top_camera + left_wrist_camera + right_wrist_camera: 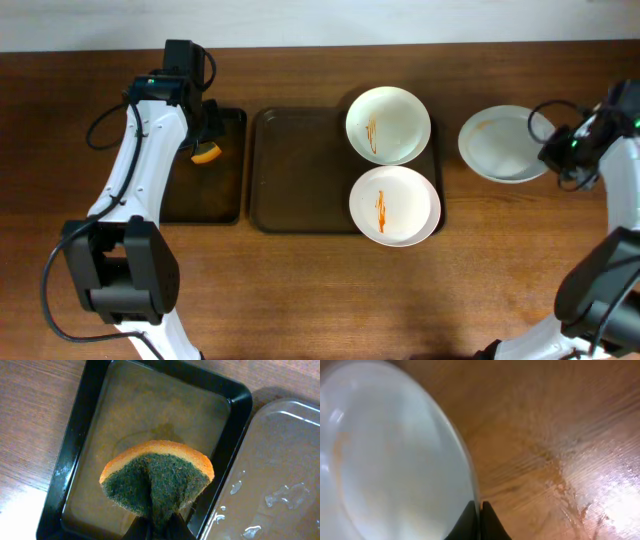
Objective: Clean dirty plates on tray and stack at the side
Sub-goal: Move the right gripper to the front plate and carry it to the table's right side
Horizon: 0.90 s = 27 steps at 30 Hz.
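Two white plates with orange-red streaks sit on the right end of the brown tray (300, 170): one at the back (388, 124), one at the front (394, 204). A third white plate (503, 143) with a faint orange smear is off the tray to the right, over the table. My right gripper (553, 150) is shut on its right rim; the wrist view shows the plate (390, 460) and the jaws (479, 510) pinching its edge. My left gripper (203, 140) is shut on an orange and green sponge (157, 480) above the black tray (75, 450).
The black tray (225, 200) stands left of the brown tray, almost touching it. The brown tray's left part is bare and shows water drops (280, 497). Wooden table surface (500, 280) lies in front and to the right.
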Tool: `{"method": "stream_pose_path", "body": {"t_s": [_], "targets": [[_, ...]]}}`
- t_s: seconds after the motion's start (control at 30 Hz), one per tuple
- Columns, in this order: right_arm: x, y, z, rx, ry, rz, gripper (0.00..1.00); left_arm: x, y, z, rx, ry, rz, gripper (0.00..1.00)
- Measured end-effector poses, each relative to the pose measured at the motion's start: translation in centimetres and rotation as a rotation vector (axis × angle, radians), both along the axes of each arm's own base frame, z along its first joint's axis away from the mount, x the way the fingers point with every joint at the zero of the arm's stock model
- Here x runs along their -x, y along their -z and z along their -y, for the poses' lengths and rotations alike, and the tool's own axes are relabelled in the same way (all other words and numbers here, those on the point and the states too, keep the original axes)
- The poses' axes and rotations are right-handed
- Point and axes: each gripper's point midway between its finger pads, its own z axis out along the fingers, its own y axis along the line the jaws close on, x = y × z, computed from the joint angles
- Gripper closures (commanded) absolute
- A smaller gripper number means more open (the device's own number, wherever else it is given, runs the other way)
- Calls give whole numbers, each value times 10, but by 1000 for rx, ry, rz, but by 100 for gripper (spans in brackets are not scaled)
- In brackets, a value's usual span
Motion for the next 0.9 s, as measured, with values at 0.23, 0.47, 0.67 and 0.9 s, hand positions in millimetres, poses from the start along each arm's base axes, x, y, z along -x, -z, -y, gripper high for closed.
{"method": "stream_pose_path", "body": {"t_s": [0.23, 0.47, 0.67, 0.9], "targets": [[13, 65, 7, 83, 22, 19, 63, 0, 0, 0, 0, 0, 0, 100], [26, 4, -68, -281, -76, 20, 74, 0, 0, 0, 0, 0, 0, 100], [61, 12, -163, -288, -297, -176, 69, 0, 0, 0, 0, 0, 0, 100], [64, 62, -210, -161, -444, -173, 71, 0, 0, 0, 0, 0, 0, 100]]}}
